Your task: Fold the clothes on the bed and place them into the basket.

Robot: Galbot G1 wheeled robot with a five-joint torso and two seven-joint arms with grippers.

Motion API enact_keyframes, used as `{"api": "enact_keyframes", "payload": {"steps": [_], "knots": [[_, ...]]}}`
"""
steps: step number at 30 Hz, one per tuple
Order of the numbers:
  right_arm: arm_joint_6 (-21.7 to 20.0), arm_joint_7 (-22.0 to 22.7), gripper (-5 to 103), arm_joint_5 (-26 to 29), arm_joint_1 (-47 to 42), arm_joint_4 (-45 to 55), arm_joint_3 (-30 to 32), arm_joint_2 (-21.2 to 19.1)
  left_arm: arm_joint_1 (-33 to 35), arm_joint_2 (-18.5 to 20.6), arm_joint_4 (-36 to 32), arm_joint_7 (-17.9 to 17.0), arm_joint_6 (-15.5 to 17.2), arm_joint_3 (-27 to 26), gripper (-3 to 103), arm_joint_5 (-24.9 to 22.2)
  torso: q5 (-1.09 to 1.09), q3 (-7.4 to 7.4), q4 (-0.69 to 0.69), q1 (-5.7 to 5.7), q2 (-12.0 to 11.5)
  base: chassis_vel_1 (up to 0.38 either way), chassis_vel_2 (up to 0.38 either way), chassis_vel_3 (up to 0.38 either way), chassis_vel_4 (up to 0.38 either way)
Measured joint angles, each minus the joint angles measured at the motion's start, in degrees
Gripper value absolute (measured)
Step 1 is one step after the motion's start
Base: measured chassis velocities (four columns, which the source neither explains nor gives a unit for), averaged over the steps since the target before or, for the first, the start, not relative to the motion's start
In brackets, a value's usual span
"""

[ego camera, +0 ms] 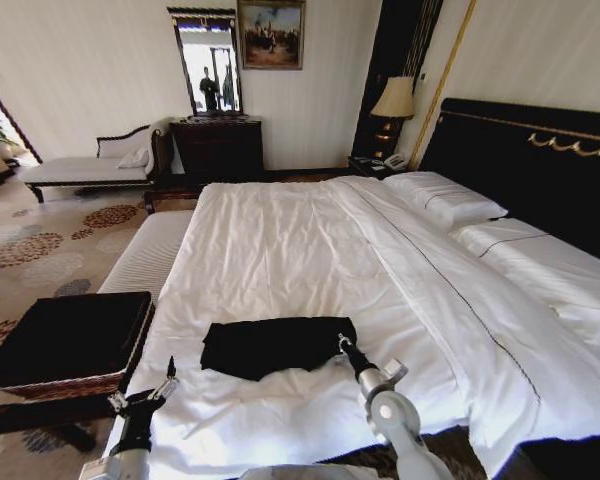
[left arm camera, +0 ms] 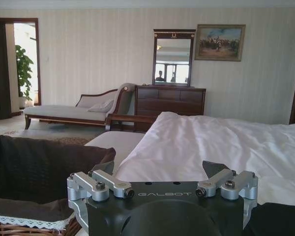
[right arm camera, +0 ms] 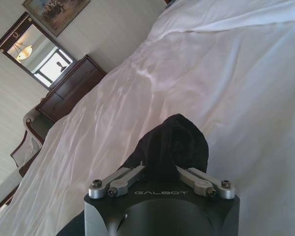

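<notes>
The clothes [ego camera: 278, 347], a black T-shirt, lie folded into a flat strip on the white duvet of the bed [ego camera: 280, 240] near its front edge. My right gripper [ego camera: 342, 343] is at the strip's right end. In the right wrist view that gripper [right arm camera: 160, 164] is shut on a bunched ridge of the black cloth [right arm camera: 174, 142]. My left gripper [ego camera: 170, 372] hangs open over the bed's front left edge, apart from the shirt and close beside the basket [ego camera: 60, 388]. In the left wrist view the basket's black lining [left arm camera: 34, 172] lies just past the open left gripper [left arm camera: 160, 169].
A striped bench [ego camera: 145, 255] runs along the bed's left side behind the basket. Two pillows [ego camera: 445, 200] lie against the black headboard [ego camera: 540, 150]. A chaise longue [ego camera: 80, 165], a dark dresser [ego camera: 218, 145] and a lamp [ego camera: 393, 100] stand by the far wall.
</notes>
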Motion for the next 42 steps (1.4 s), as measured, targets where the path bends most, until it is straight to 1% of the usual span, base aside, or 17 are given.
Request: {"api": "enact_keyframes", "payload": {"steps": [3, 7, 9, 12, 13, 16, 18, 21, 23, 24, 25, 28, 29, 31, 33, 36, 42], "knots": [[-0.1, 0.2, 2, 0.9, 0.7, 0.1, 1.4, -1.7, 0.0, 0.0, 0.0, 0.0, -0.1, -0.4, 100, -0.2, 0.01, 0.00, 0.01, 0.00, 0.0, 0.000, 0.000, 0.000, 0.000], [-0.3, 0.3, 2, 0.1, 2.0, -0.1, 2.7, -3.3, 0.2, 0.1, 0.0, 0.0, -0.3, -1.1, 100, -0.9, 0.02, 0.00, 0.01, 0.00, 0.0, 0.000, 0.000, 0.000, 0.000], [-0.5, 0.3, 2, -0.5, 2.8, -0.3, 3.5, -5.0, 0.4, 0.1, -0.1, 0.0, -0.4, -1.9, 100, -1.6, 0.01, 0.00, 0.01, 0.00, 0.0, 0.000, 0.000, 0.000, 0.000], [-0.6, 0.1, 2, -3.3, 3.2, -0.8, 2.8, -7.9, 0.6, 0.5, -0.3, 0.0, -0.5, -3.2, 100, -3.0, 0.00, 0.00, 0.00, 0.00, 0.0, 0.000, 0.000, 0.000, 0.000], [-0.6, 0.1, 2, -3.3, 3.2, -0.8, 2.8, -7.9, 0.6, 0.5, -0.3, 0.0, -0.5, -3.2, 100, -3.0, 0.00, 0.00, 0.00, 0.00, 0.0, 0.000, 0.000, 0.000, 0.000], [0.0, -0.2, 2, -7.4, 3.7, -0.3, -0.5, -8.9, 0.7, 0.7, -0.3, 0.0, -0.5, -3.9, 100, -3.6, 0.01, 0.00, 0.00, 0.00, 0.0, 0.000, 0.000, 0.000, 0.000], [0.2, -0.3, 2, -8.7, 4.1, 0.2, -2.0, -8.8, 0.7, 0.7, -0.3, 0.0, -0.5, -4.0, 100, -3.7, 0.00, 0.00, 0.00, 0.00, 0.0, 0.000, 0.000, 0.000, 0.000], [0.2, -0.1, 2, -10.7, 5.4, 2.1, -7.1, -8.2, 0.3, 0.8, -0.3, 0.0, -0.1, -4.3, 100, -3.7, -0.01, 0.00, 0.03, 0.00, 0.0, 0.000, 0.000, 0.000, 0.000], [0.0, -0.1, 2, -11.0, 5.6, 2.7, -8.1, -7.9, 0.0, 1.1, -0.3, -0.1, 0.2, -4.2, 100, -3.6, 0.00, 0.00, 0.05, 0.00, 0.0, 0.000, 0.000, 0.000, 0.000], [-0.1, -0.1, 2, -11.2, 5.7, 3.3, -8.9, -7.6, -0.4, 1.5, -0.3, -0.3, 0.7, -4.0, 100, -3.6, 0.00, 0.00, 0.03, 0.00, 0.0, 0.000, 0.000, 0.000, 0.000], [-0.4, -0.1, 2, -11.4, 6.4, 3.9, -10.8, -7.2, -0.9, 2.0, -0.4, -0.5, 1.3, -3.6, 100, -3.2, -0.02, 0.00, -0.04, 0.00, 0.0, 0.000, 0.000, 0.000, 0.000], [-0.6, 0.0, 2, -11.5, 7.3, 3.9, -12.7, -6.9, -1.0, 2.0, -0.7, -0.7, 1.7, -3.6, 100, -2.9, -0.02, 0.00, -0.02, 0.00, 0.0, 0.000, 0.000, 0.000, 0.000], [-0.7, 0.0, 2, -11.7, 8.2, 3.6, -14.5, -6.6, -1.0, 2.0, -1.2, -0.9, 2.0, -3.7, 100, -2.8, -0.01, 0.00, 0.03, 0.00, 0.0, 0.000, 0.000, 0.000, 0.000], [-0.7, 0.0, 2, -12.9, 9.7, 2.2, -18.4, -5.7, -0.6, 1.9, -2.1, -1.0, 2.3, -4.3, 100, -2.8, -0.01, 0.00, 0.02, 0.00, 0.0, 0.000, 0.000, 0.000, 0.000], [-0.7, 0.0, 2, -13.2, 10.1, 1.9, -19.1, -5.4, -0.5, 1.9, -2.3, -1.0, 2.4, -4.5, 100, -2.8, 0.00, 0.00, 0.01, 0.00, 0.0, 0.000, 0.000, 0.000, 0.000], [-0.4, -0.2, 2, -15.3, 11.6, -0.7, -22.8, -3.2, -0.1, 2.0, -3.1, -1.1, 2.6, -5.1, 100, -2.8, -0.01, 0.00, 0.02, 0.00, 0.0, 0.000, 0.000, 0.000, 0.000], [-0.2, -0.1, 2, -16.6, 12.5, -2.4, -25.7, -0.9, 0.2, 2.1, -4.1, -1.2, 2.8, -5.6, 100, -2.9, 0.00, 0.00, 0.01, 0.00, 0.0, 0.000, 0.000, 0.000, 0.000]]}}
